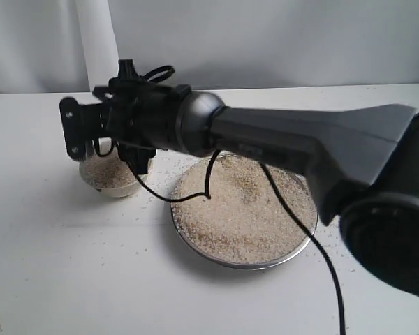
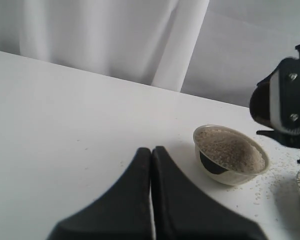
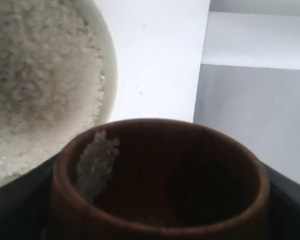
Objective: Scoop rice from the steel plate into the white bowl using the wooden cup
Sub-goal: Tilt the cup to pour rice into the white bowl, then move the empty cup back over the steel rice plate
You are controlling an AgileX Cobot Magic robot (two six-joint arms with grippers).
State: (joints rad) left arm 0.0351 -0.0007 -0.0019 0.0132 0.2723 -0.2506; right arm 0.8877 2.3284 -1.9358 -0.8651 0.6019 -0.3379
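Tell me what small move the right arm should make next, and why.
Probably tip the reddish-brown wooden cup slightly further: a streak of pale rice clings inside it, above the heaped cream-white ceramic bowl.

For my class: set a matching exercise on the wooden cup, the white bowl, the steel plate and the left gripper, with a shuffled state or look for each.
1. wooden cup
2. white bowl
3. steel plate
4. left gripper

A. shut, holding nothing
B. wide and shallow, spread with rice
C. brown, nearly empty, a few grains clinging inside
D. small, cream, filled with grains

Pairs: 1-C, 2-D, 3-B, 4-A
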